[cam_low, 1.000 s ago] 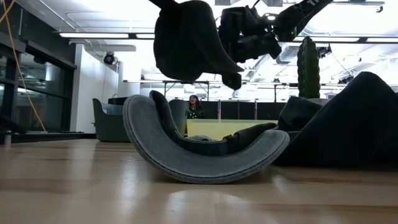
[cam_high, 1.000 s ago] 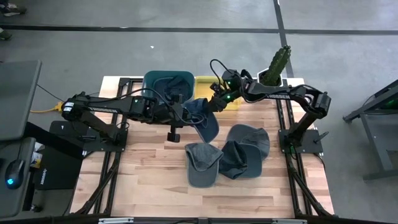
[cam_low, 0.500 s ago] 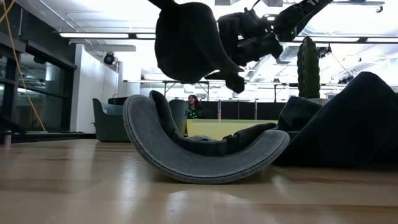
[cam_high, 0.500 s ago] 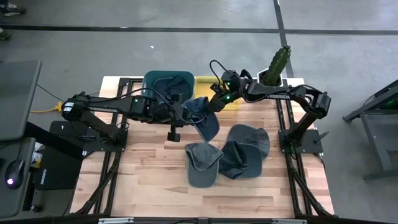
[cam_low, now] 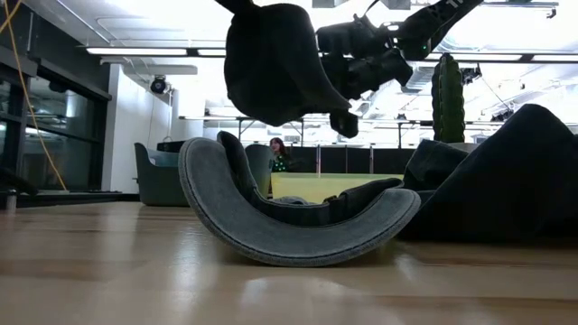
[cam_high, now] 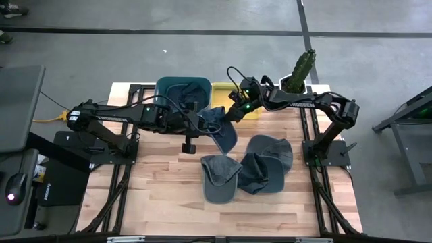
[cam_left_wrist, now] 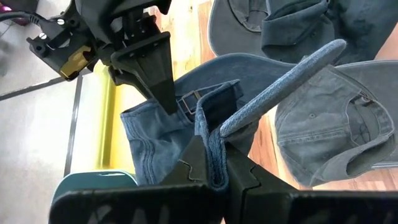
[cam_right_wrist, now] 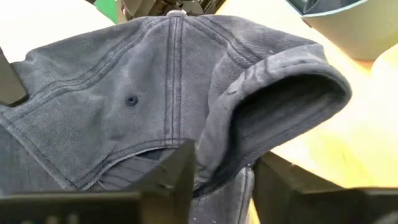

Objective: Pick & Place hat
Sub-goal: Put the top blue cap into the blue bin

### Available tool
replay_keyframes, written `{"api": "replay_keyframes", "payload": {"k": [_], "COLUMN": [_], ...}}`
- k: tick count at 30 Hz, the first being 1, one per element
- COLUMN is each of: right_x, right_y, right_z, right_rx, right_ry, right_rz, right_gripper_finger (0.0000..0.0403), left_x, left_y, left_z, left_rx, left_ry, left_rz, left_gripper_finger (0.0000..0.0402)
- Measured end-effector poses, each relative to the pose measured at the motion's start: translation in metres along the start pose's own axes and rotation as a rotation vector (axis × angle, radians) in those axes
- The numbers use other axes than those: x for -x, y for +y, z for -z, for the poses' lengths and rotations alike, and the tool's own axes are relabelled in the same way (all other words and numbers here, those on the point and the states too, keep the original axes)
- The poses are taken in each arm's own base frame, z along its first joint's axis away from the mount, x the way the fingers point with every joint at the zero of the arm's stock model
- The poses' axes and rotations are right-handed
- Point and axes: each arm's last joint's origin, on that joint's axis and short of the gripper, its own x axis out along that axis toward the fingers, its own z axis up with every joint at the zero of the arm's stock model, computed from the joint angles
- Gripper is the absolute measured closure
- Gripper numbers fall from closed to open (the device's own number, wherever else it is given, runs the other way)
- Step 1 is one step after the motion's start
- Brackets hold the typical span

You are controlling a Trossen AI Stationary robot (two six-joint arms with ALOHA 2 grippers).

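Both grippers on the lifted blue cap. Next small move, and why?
Probably finish closing the right gripper on the faded blue denim cap's back edge. The left gripper is shut on a fold of it, holding it above the table, while the right fingers straddle the fabric with a gap.

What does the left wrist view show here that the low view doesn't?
Only the left wrist view shows the left hand shut on the blue hat, pinching a fold of its fabric, with the right hand's fingers at the hat's back strap, beside the yellow bin. Only the low view shows the lifted hat well clear of the wooden table, plus the room and a person behind. Both show the raised hat and grey hats lying below.
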Motion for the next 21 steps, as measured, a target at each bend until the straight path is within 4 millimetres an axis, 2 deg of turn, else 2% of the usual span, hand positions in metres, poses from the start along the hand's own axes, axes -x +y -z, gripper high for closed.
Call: {"api": "replay_keyframes", "payload": {"k": [7,21], "right_x": [0.0002,0.0003], "right_y": [0.0012,0.0027], "right_z": [-0.0004,-0.0002], "right_rx": [0.049,0.076], "right_ry": [0.009,0.029], "right_rz": [-0.031,-0.075], "right_gripper_finger": [0.0387,0.0393], "left_x": [0.0,0.0001], "left_y": [-0.0004,0.0002], "left_z": [0.0002,-0.0027], "left_rx": [0.005,0.016], "left_ry": [0.001,-0.029], "left_rz": [0.008,0.005], "left_gripper_finger": [0.0401,0.0401]}}
